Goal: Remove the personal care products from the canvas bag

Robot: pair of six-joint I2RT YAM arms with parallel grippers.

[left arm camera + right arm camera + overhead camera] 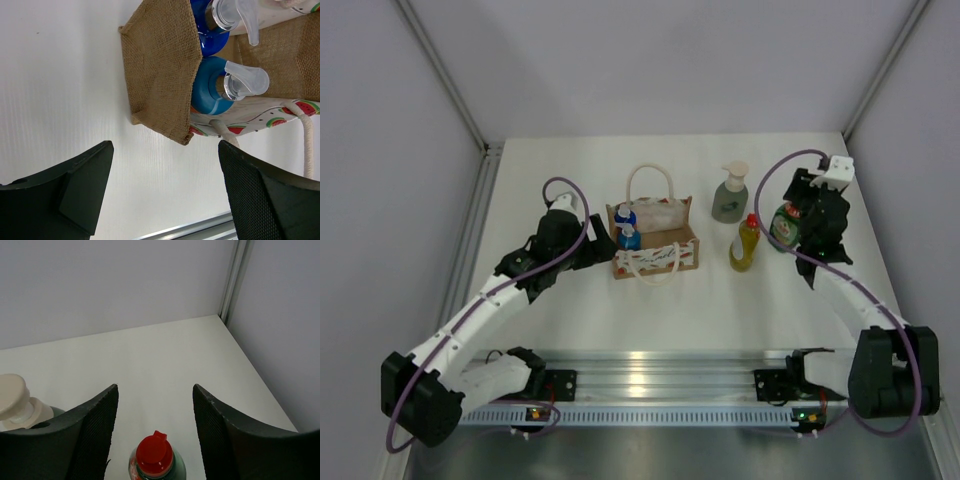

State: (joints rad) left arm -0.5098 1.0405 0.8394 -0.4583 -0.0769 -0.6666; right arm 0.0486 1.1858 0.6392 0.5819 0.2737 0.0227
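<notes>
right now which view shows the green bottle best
Top external: the green bottle shows cap, body and label. Right wrist catches only its red cap and shoulders from above; left wrist misses it.

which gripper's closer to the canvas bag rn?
Left. The left gripper sits open at the left end of the canvas bag; the right gripper is far to its right, above the round green bottle.

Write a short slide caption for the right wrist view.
Right end effector open above the red-capped green bottle; cream pump bottle beside it.
</notes>
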